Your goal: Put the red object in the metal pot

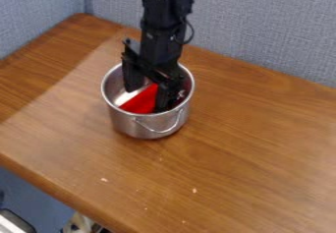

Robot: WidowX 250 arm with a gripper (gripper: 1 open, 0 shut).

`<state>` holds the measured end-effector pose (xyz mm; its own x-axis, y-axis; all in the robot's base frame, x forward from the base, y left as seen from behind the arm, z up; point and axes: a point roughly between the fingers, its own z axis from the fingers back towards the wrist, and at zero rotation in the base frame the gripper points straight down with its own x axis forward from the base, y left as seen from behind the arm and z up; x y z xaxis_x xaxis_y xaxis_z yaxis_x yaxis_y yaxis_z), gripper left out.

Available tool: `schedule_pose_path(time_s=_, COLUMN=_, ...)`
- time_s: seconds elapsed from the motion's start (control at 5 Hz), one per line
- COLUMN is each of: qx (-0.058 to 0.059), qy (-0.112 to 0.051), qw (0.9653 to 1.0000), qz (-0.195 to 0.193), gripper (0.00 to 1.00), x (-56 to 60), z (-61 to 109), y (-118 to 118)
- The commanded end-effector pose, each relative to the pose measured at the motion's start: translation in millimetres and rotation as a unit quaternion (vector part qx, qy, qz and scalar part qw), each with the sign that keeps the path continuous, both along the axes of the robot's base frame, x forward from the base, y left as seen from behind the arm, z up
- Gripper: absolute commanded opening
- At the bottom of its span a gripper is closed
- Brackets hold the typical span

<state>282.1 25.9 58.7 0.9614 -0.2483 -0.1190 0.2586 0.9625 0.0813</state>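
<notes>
Single overhead-oblique view of a wooden table [79,129], with the pot [147,124] standing just above and left of frame centre. The arm descends from the top edge, its gripper [147,78] pointing straight down into the pot's mouth. The red block [136,99] lies inside the pot, visible as a red patch at the left part of the interior and again in a thin strip to the right of the black fingers, so the fingers stand in front of its middle. Its long axis appears to run from lower left to upper right across the pot, one end low against the near-left wall; the exact tilt cannot be read. The jaws stand wide, spread to either side of the block and not clamping it, and the block seems to rest on the pot alone. The block therefore sits directly beneath and between the jaws, so that the relation governing the next move is vertical: a straight lift clears it, provided neither finger catches the red edge or the rim. The task reads as essentially complete
</notes>
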Motion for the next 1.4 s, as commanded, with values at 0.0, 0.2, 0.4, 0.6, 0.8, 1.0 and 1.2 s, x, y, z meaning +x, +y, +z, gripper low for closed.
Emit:
schedule_pose_path(time_s=0.0, qx=0.008, qy=-0.018, qw=0.9998, qz=-0.008, gripper=1.0, x=8.8, z=4.5, y=-2)
schedule_pose_path(time_s=0.2, qx=0.009, qy=-0.016, qw=0.9998, qz=-0.009, gripper=0.0, x=10.7, z=1.6, y=-3)
schedule_pose_path(time_s=0.4, qx=0.008, qy=-0.015, qw=0.9998, qz=-0.008, gripper=1.0, x=11.5, z=0.8, y=-4)
schedule_pose_path(time_s=0.6, qx=0.011, qy=-0.017, qw=0.9997, qz=-0.01, gripper=1.0, x=13.3, z=8.4, y=-5)
schedule_pose_path(time_s=0.8, qx=0.014, qy=-0.019, qw=0.9997, qz=-0.012, gripper=1.0, x=16.4, z=17.0, y=-8)
schedule_pose_path(time_s=1.0, qx=0.015, qy=-0.021, qw=0.9996, qz=-0.014, gripper=1.0, x=18.5, z=24.6, y=-10)
schedule_pose_path(time_s=1.2, qx=0.013, qy=-0.021, qw=0.9996, qz=-0.013, gripper=1.0, x=19.7, z=28.1, y=-11)
